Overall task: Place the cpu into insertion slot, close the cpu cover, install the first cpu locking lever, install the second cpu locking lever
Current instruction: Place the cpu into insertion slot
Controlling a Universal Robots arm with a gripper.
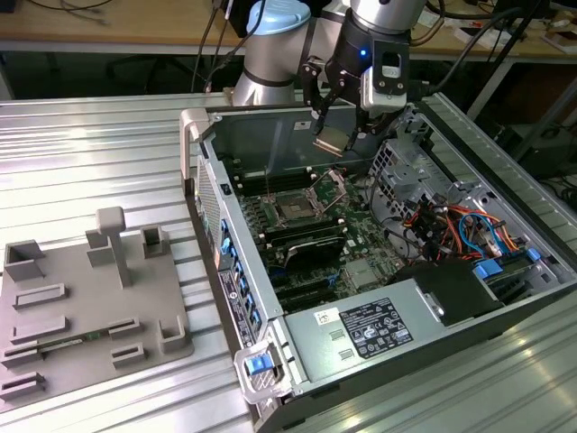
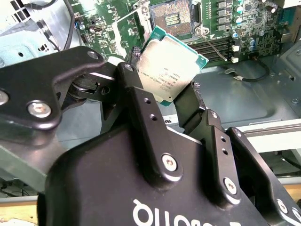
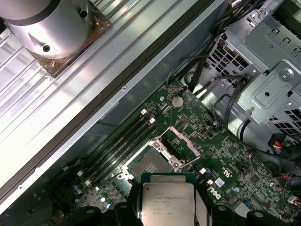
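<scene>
Black fingers (image 2: 141, 108) of your tool (image 2: 164, 82) sit closest to the lens in the second wrist view. They are clamped on the cpu (image 2: 169, 63), gripping it by two opposite edges. You can see its silvery-grey top and green border facing that camera, with the chip tilted.

In the exterior view, your tool (image 1: 329, 135) hangs over the open computer case (image 1: 203, 135) and holds the cpu (image 1: 330, 142) in the air, clear of the motherboard (image 1: 361, 275). The chip is above the insertion slot (image 1: 296, 207) and touches nothing but the fingers. The cpu cover (image 1: 334, 187) stands raised on its hinge, so the dark square of the socket is exposed.

In the first wrist view, the cpu (image 3: 168, 200) lies flat-on to the camera between the two fingers. Just past it you see the insertion slot (image 3: 150, 165), uncovered, with the cpu cover (image 3: 181, 146) swung up beside it. Long black memory slots (image 3: 122, 146) run along one side of the socket, and a metal drive cage (image 3: 268, 89) sits well apart from it.

The case rests on a ribbed metal table (image 1: 90, 153). At the exterior view's left, a grey fixture tray (image 1: 90, 298) lies on the same table, apart from the case.
</scene>
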